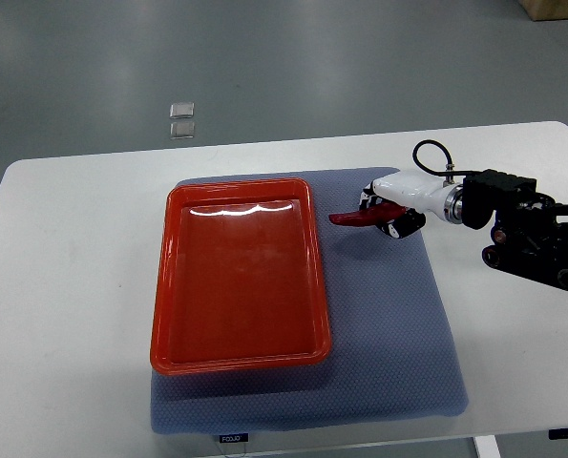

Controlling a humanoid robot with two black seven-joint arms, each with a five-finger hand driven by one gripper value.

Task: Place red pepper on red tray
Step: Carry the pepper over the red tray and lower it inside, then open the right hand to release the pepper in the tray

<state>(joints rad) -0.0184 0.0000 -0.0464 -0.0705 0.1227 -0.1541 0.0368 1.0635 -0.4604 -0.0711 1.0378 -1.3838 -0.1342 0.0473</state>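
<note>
A red tray [238, 275] lies on a blue-grey mat on the white table, left of centre; its inside holds nothing. My right hand [390, 212] comes in from the right edge and sits just right of the tray's far right corner. Its fingers are curled on a red pepper [352, 218], whose pointed end sticks out to the left toward the tray. The pepper is above the mat, apart from the tray rim. The left arm does not show.
The blue-grey mat [389, 324] covers the table's middle, with bare mat right of the tray. The white table [64, 286] extends to both sides. Two small clear squares [181, 118] lie on the grey floor beyond the table.
</note>
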